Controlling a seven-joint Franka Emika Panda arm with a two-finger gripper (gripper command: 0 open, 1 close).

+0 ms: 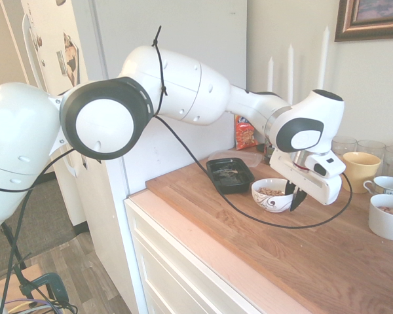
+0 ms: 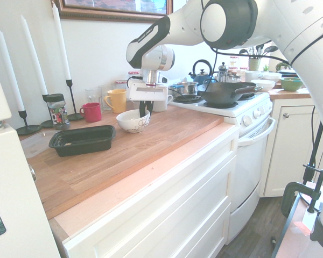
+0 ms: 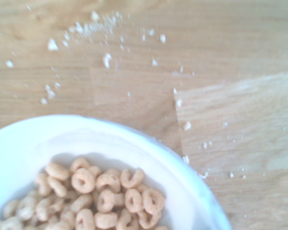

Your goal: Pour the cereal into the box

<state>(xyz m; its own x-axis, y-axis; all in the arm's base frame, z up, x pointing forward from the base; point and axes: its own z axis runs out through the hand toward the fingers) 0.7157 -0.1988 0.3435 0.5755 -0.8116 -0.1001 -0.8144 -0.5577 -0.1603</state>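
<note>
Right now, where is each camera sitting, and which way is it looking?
First exterior view: near the arm's base across from the fridge, looking along the counter; the whole arm reaches right to the bowl.
Second exterior view: off the counter's front, facing wall and stove; arm enters from upper right.
Wrist view: on the wrist, looking down at the cereal and crumbs; no body shows.
Shared: both outside views show the gripper shut on the bowl's rim, and the black box.

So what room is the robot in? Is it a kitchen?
Yes, it looks like a kitchen. There is a white stove with a black pan on it, a kettle behind that, and a wooden counter over white cabinets, with mugs and a bowl of cereal.
</note>
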